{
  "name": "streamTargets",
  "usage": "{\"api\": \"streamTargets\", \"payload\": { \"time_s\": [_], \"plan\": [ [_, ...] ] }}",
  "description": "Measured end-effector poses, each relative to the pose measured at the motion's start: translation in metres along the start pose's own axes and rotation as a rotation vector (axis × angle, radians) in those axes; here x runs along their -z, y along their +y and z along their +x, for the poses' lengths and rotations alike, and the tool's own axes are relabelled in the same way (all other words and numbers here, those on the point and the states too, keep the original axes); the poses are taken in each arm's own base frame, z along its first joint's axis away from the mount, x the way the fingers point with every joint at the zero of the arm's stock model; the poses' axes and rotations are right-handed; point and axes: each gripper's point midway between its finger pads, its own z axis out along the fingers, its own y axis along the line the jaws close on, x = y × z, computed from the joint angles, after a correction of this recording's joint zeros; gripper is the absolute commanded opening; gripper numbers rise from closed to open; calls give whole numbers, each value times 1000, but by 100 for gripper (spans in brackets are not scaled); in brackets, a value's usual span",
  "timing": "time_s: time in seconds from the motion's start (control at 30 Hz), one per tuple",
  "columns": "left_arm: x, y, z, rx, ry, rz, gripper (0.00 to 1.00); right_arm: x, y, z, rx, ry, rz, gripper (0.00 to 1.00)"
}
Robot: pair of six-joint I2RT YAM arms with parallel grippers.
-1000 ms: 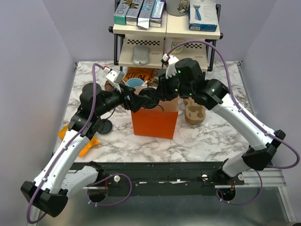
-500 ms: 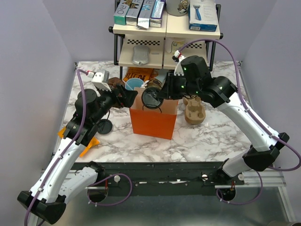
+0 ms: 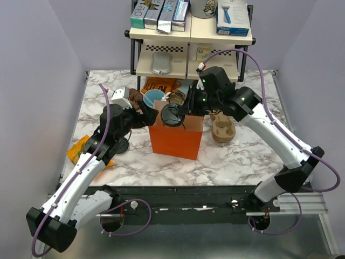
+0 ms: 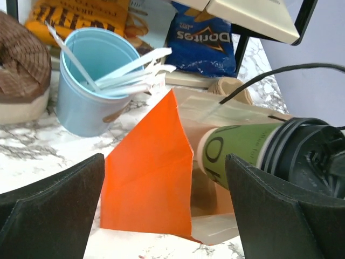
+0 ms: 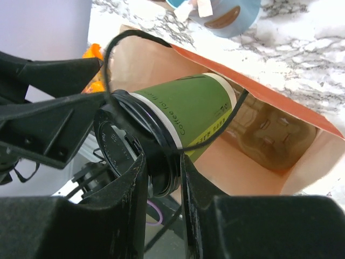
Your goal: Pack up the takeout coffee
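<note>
- The takeout coffee (image 3: pixel 171 115) is held by the right claw (image 3: pixel 182 108), which is closed narrow on the rim of the cup's black lid.
- The cup is tipped onto its side. In the top view its lid is turned toward the camera.
- The cup is kept at the open mouth of the orange bag (image 3: pixel 178 141), and its green end is pointed into the bag.
- In the right wrist view, the bag's black string handle (image 5: pixel 135 40) is looped across the cup.
- The left claw (image 3: pixel 151 114) is spread wide and nothing is held in it. It is placed at 9 o'clock of the lid, just beside the bag's rim.
- A light blue cup (image 3: pixel 153 97) with white sticks in it is set on the desk (image 3: pixel 242 156) at 11 o'clock of the bag.
- A brown cup carrier (image 3: pixel 222 129) is set at 3 o'clock of the bag.
</note>
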Motion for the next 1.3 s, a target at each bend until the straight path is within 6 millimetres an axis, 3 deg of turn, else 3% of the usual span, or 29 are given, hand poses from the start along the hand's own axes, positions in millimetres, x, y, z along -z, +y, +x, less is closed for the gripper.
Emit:
{"api": "streamTargets", "payload": {
  "time_s": [0.2, 0.53, 0.9, 1.3],
  "plan": [
    [0, 7, 18, 100, 9, -7, 99, -20, -9, 13, -56, 48, 34, 1],
    [6, 7, 28, 253, -57, 51, 99, -29, -10, 11, -131, 25, 43, 1],
    [12, -4, 12, 219, -123, 111, 99, -18, -18, 4, -202, -20, 5, 1],
    [13, -14, 20, 158, -97, 191, 92, -17, -29, 10, -244, -17, 26, 1]
  ]
}}
